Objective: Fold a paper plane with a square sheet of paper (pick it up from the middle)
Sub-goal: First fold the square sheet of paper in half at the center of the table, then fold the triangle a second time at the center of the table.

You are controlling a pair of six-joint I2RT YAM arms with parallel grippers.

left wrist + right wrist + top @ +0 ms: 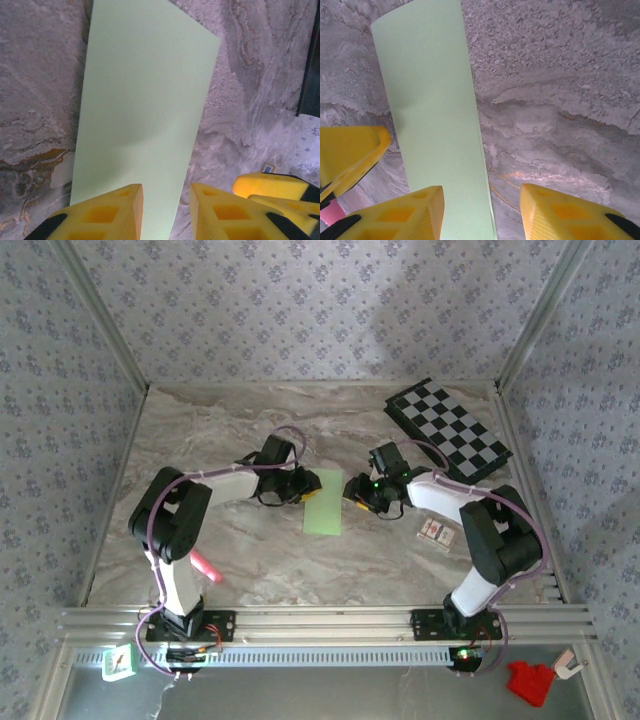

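From overhead: both arms bent inward toward mid-frame, left tool (pixel 305 486) and right tool (pixel 352 490) facing each other across the sheet of paper (pixel 323 503). Seen there as a narrow pale green rectangle, long side running up-frame, flat on the marble surface (pixel 220 430), just right of the left tool and just left of the right one. Given by the overhead and in part by the wrists: chequered board (pixel 450 430) at upper right, pink marker (pixel 205 567) at lower left beside the left arm, small packet (pixel 437 532) right of centre. Jaw gaps too small to judge from that height. Left wrist view: left tool (pixel 166 192) at bottom edge, yellow fingers (pixel 107 212) parted, released, nothing pinched. Sheet of paper (pixel 145 110) running from bottom centre to the top of the frame, lower end passing beneath the left-hand finger and into the gap. Right tool's fingers (pixel 270 184) at lower right, off the paper. Right wrist view: right tool (pixel 481 192) at bottom edge, jaws wider apart, likewise released. Sheet of paper (pixel 435 125) as a strip from upper left to bottom centre, right edge falling inside the gap, nearer the right-hand finger. One finger (pixel 350 150) of the left tool at mid-left, just beside the strip.
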